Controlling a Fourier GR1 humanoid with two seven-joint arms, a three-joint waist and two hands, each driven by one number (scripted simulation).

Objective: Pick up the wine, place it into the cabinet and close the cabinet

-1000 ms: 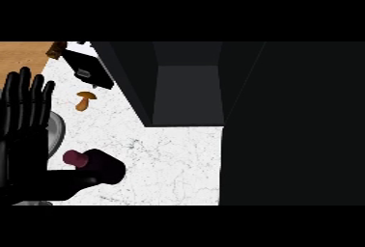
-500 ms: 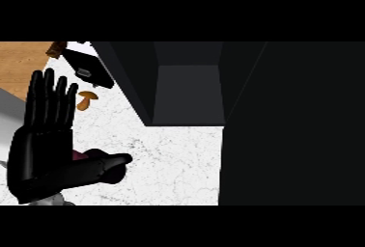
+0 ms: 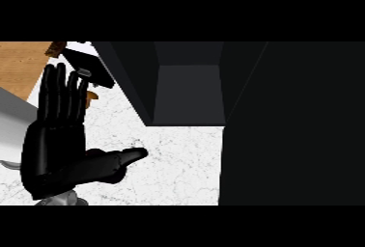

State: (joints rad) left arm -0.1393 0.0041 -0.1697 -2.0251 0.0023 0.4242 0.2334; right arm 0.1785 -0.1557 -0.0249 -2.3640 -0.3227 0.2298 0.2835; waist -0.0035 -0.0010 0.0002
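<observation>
One hand (image 3: 53, 154), the left, shows at the left of the head view, fingers (image 3: 61, 94) straight and pointing upward, thumb (image 3: 121, 158) stretched right over the white marble table (image 3: 178, 164); it holds nothing. The wine is partly hidden from view. One dark cabinet (image 3: 189, 91) stands open beyond. One small brown object (image 3: 91, 96) peeks out beside the fingers. The right hand does not show.

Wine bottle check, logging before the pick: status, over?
Left hand open, fingers straight, over the counter. Right hand not in view. Wine partly hidden. Cabinet open ahead.
</observation>
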